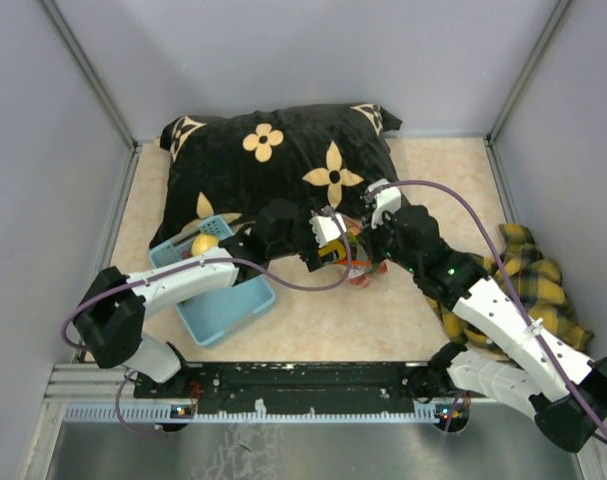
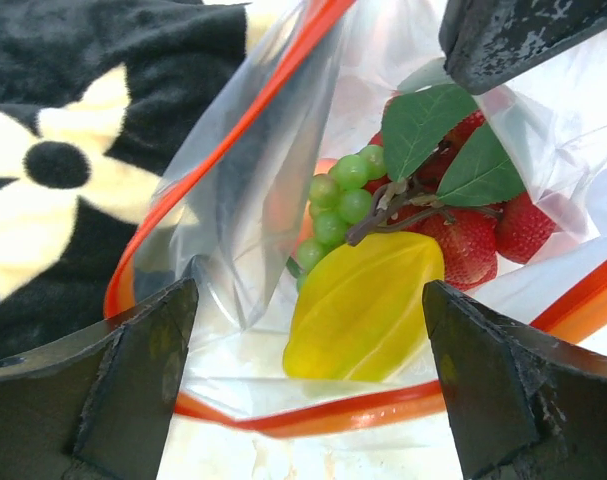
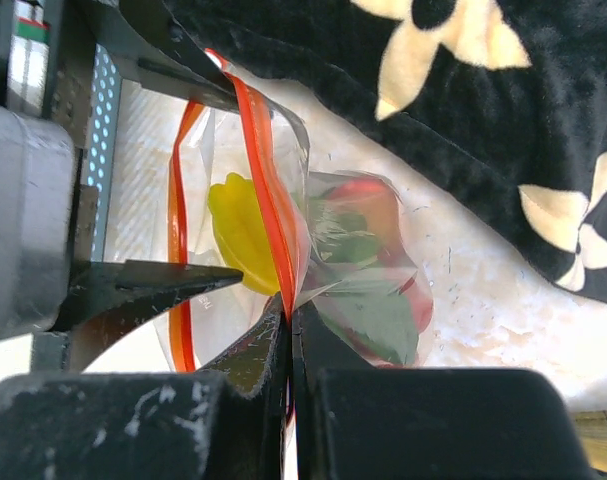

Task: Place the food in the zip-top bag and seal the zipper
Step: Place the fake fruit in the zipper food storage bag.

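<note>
Left gripper point(image 2: 308, 295): fingers spread wide, nothing held, tips at the mouth of the zip-top bag point(image 2: 243, 210). Right gripper point(image 3: 288, 340): clenched on the bag's lifted lip, the red strip pinched between its pads, so the mouth stands open. The bag sits mid-table point(image 1: 323, 310), just at the near edge of the black flowered pillow point(image 1: 283, 165); you cannot tell whether it rests on the surface or hangs from that grip. The relation to work from is that the mouth faces straight at the left fingers and the zipper point(image 2: 313, 415) runs crosswise to them. Its near lip lies flat from one fingertip toward the other, and its far lip rises away to the upper right. Any sealing pinch would, in my judgement, have to travel along that crosswise axis, starting from the end the right gripper holds. Count of food inside: one yellow piece point(image 2: 368, 305) nearest the mouth, its long axis pointing into the bag; one green grape bunch point(image 2: 338, 205) with two leaves; strawberries point(image 2: 473, 245), at least two. There is also an orange-pink patch behind the grapes, too blurred to name. Outside: one blue basket point(image 1: 228, 300) under the left forearm, with one second yellow piece point(image 1: 203, 243) showing in it and the rest hidden. The left arm is nearer the basket, so a fetch would likely fall to it. One plaid cloth point(image 1: 528, 270) lies to the right, well apart.
</note>
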Controlling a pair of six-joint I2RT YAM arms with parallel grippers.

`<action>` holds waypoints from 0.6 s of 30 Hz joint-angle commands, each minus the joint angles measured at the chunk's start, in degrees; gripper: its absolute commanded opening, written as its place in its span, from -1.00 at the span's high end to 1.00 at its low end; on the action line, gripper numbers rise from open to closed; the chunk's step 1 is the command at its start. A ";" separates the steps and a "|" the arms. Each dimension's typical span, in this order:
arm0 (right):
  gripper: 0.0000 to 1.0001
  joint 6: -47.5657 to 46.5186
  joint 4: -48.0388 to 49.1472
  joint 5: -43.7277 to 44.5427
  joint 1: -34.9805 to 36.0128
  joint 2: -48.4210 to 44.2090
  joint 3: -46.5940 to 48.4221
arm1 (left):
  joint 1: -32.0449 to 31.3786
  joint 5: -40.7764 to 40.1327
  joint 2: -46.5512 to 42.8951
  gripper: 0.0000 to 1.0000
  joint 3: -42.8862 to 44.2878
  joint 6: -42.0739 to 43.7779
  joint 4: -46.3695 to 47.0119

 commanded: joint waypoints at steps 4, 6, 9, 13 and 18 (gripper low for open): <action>1.00 -0.94 3.39 -0.25 -0.36 -1.62 2.78 | -0.07 -4.82 -5.07 -0.99 1.77 -2.82 -5.42; 1.00 -0.78 3.72 -0.37 -0.35 -1.80 2.71 | -0.08 -5.35 -6.53 -0.99 1.99 -4.50 -6.94; 1.00 -0.63 4.06 -0.35 -0.36 -1.90 2.49 | -0.13 -5.21 -9.59 -0.99 2.52 -8.85 -9.23; 1.00 -0.57 4.43 -0.41 -0.33 -1.90 2.02 | -0.13 -5.79 -14.25 -0.99 2.23 -14.63 -12.21; 1.00 -0.56 4.63 -0.32 -0.33 -1.99 1.39 | -0.07 -12.92 -18.81 -0.99 2.08 -24.55 -17.97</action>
